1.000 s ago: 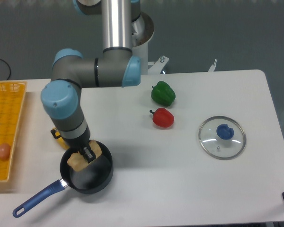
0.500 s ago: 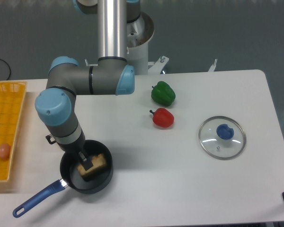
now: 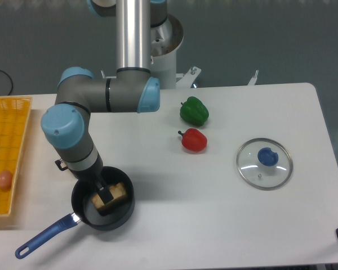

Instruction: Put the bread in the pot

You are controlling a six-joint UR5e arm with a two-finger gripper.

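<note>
The bread (image 3: pixel 114 196) sits inside the pot (image 3: pixel 103 203), down between the black walls, with my gripper (image 3: pixel 105 195) over it. The fingers straddle the chunk's left part and are fully open, so I read myself as having released the bread, though the view from above hides the contact faces. The bread lies directly under my tool and extends a little to the right of it, its long axis running roughly left to right, slightly tilted. I cannot tell whether it rests on the pot floor or hangs just above it.

As I judge it, the coming move turns on that one thing: lifting straight up, so the fingers clear the chunk without dragging it over the rim.

Outward from there, the pot's blue handle (image 3: pixel 44 236) points down and left, away from my arm. The yellow tray (image 3: pixel 8 135) lies to the left with an egg (image 3: pixel 4 179) in it. The green pepper (image 3: pixel 194 111), red pepper (image 3: pixel 194 140) and glass lid (image 3: pixel 264 163) lie well apart to the right, none in the way of a vertical retreat.
</note>
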